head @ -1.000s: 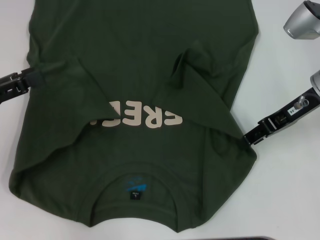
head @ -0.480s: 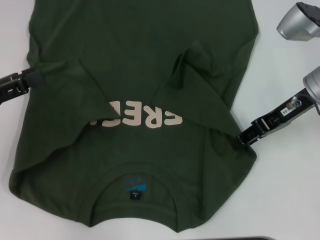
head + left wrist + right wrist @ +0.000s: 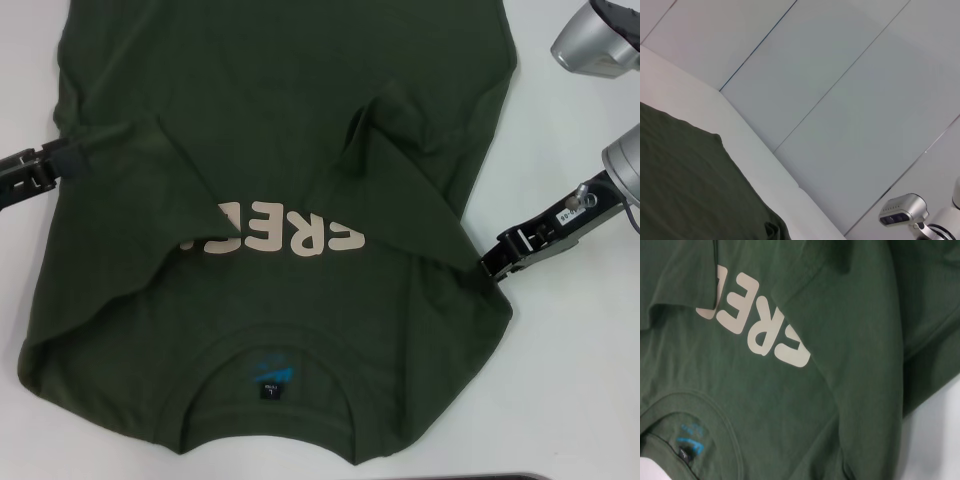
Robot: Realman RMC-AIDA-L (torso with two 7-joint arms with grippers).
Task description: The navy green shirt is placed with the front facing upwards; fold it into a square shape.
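The navy green shirt (image 3: 280,130) lies flat on the white table, front up, with its collar and blue neck label (image 3: 270,375) nearest me. Both sleeves are folded inward and partly cover the cream lettering (image 3: 290,235). My left gripper (image 3: 62,160) sits high above the table at the shirt's left edge, about in line with the folded sleeve. My right gripper (image 3: 495,265) is at the shirt's right edge, just below the right sleeve fold. The right wrist view looks closely at the lettering (image 3: 760,315) and the neck label (image 3: 692,445). In the left wrist view a corner of the shirt (image 3: 685,185) shows.
Bare white table (image 3: 570,380) surrounds the shirt on the right and the near left. A silver camera on the right arm (image 3: 590,40) hangs over the far right. A dark edge (image 3: 500,477) runs along the table's near side. Grey wall panels (image 3: 840,100) stand beyond the table.
The right arm has swung, and its gripper has shifted slightly in toward the shirt's right edge and a little away from me. The left arm and the shirt have not visibly moved.
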